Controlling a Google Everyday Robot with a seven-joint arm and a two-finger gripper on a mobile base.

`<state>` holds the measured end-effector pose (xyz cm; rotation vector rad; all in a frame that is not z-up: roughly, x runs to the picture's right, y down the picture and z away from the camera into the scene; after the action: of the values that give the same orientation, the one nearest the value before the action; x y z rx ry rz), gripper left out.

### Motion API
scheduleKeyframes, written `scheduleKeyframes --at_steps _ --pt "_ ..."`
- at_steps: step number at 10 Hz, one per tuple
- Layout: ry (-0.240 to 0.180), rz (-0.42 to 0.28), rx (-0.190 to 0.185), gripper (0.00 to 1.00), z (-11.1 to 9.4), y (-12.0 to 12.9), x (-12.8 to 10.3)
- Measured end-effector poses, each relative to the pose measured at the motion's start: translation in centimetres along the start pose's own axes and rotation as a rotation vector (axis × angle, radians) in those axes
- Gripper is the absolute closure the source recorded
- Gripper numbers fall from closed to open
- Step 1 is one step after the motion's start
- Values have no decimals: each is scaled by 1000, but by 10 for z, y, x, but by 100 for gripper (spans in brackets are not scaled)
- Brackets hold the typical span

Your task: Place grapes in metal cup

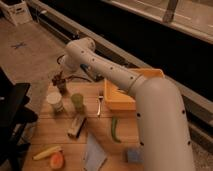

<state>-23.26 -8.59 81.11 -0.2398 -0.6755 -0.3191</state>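
Pincer (59, 78) closed on grapes (56, 79), directly above metal cup (62, 88), near table's (52, 131) far-left corner

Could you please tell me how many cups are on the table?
3: a white cup at the left, a green cup beside it, and a metal cup behind them, under the gripper holding the grapes. Others may hide behind the arm.

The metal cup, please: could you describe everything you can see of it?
The metal cup is small, dark grey and dull-looking, standing upright at the far left corner of the wooden table, behind the white cup. The shut hand hangs directly over its mouth, hiding the inside; whether they touch I cannot tell.
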Motion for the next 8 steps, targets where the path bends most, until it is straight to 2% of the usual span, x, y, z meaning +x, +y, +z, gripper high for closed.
scheduleKeyframes --at_steps 2,5,8 --pt "-24 -24 53 100 7 -13 -6" --pt "-40 -51 106 100 11 -31 -9" --pt "-91 -31 138 100 19 -56 4"
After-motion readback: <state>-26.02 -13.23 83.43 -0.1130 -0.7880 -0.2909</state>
